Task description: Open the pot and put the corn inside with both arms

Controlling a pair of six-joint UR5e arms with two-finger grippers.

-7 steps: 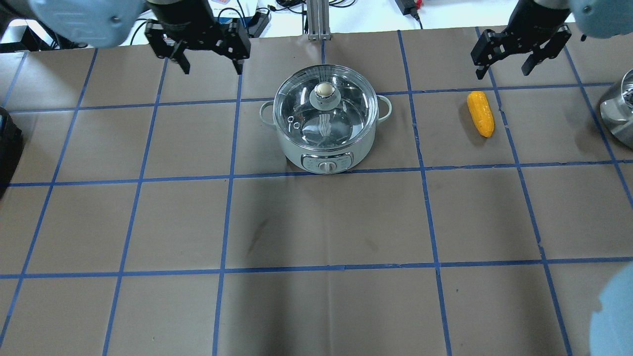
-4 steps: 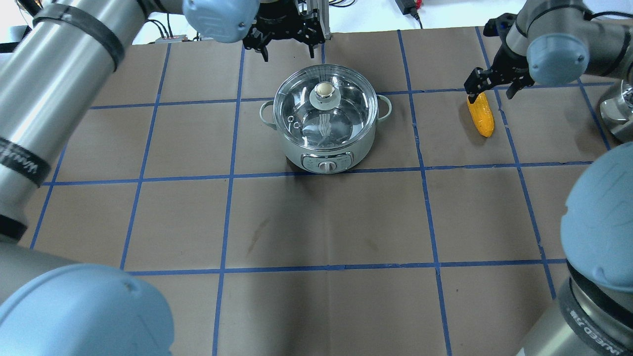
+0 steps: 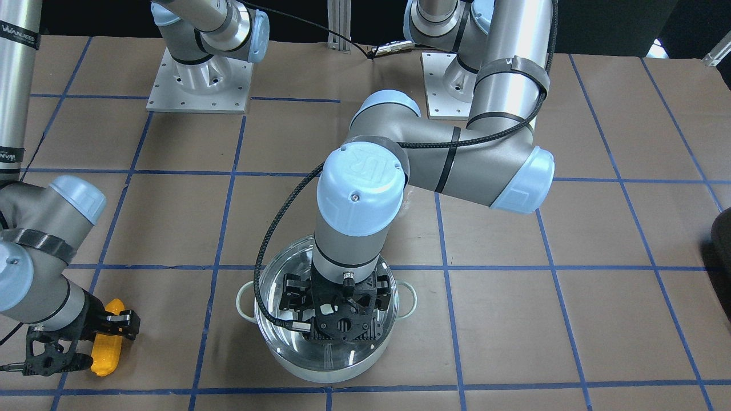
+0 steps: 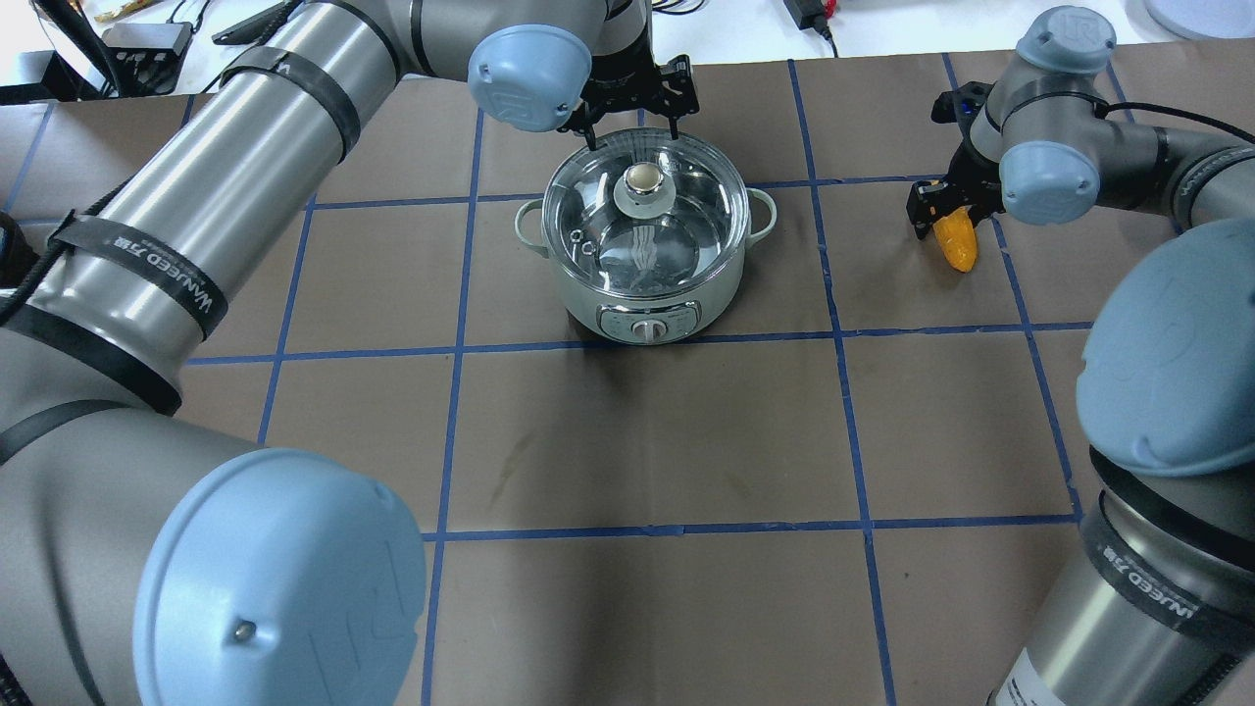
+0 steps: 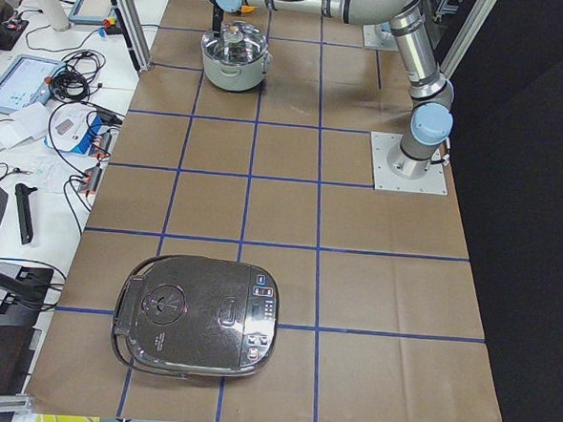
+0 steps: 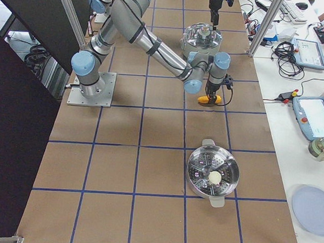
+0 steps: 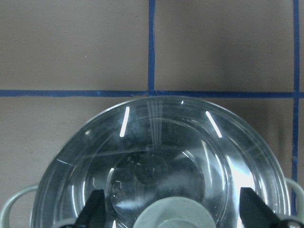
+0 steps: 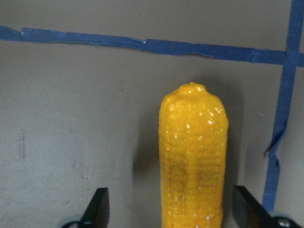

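Observation:
The pot (image 4: 586,294) stands at the table's far middle, closed by a glass lid (image 4: 588,211) with a round knob (image 4: 642,178). My left gripper (image 4: 632,132) hangs open just above the lid's far side. In the left wrist view its fingertips (image 7: 95,209) stand either side of the knob (image 7: 173,216). The orange-yellow corn (image 4: 958,245) lies on the table to the right of the pot. My right gripper (image 3: 91,342) is open and low, with a finger on each side of the corn (image 8: 192,156). It holds nothing.
A closed rice cooker (image 5: 199,316) sits at the table's left end. A steel steamer pot (image 6: 212,174) stands at the right end, near a blue plate (image 6: 314,202) off the table. Blue tape lines grid the brown table.
My left gripper has moved right and down to the pot's lid. My right gripper has dropped from above the far edge down around the corn. Pot and corn have not moved.

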